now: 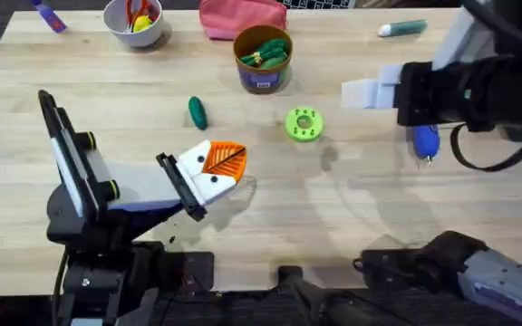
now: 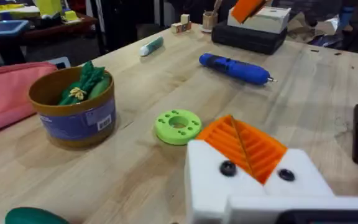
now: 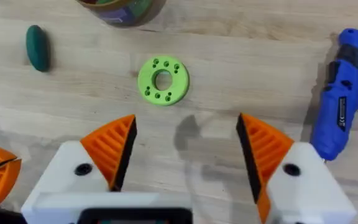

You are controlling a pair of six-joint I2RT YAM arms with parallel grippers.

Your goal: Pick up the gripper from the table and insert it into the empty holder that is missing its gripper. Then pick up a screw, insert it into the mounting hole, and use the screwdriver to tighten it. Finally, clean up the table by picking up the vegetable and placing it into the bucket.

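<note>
**Arm Pose and Workpiece Layout**

Right arm: nearest the overhead camera, its dark upper links cross the top right corner, and its base sits at the lower right. The wrist extends over the table toward the green disc (image 1: 304, 124). The right gripper (image 3: 185, 152) hangs above bare wood just beside the disc, fingers spread wide with nothing between the orange ribbed pads (image 3: 112, 146).

Left arm: the forearm rises steeply from the lower left base, then the wrist folds down toward the table centre. The left gripper (image 1: 217, 167) points toward the disc. Its two orange pads (image 2: 244, 144) meet in a closed wedge, and no object shows between them.

Task items, placed relative to the green disc:
- Screwdriver (image 3: 342, 93): lies flat on the table, on the right arm's side of the disc, well apart from it. In the overhead view the right wrist covers most of it.
- Vegetable (image 1: 197, 112): lies on the table on the opposite side of the disc, apart from it.
- Bucket (image 1: 262, 59): stands upright beyond the disc, near the far table edge, holding green toy pieces.

A pink pouch (image 1: 242, 18) lies just beside the bucket.
</note>
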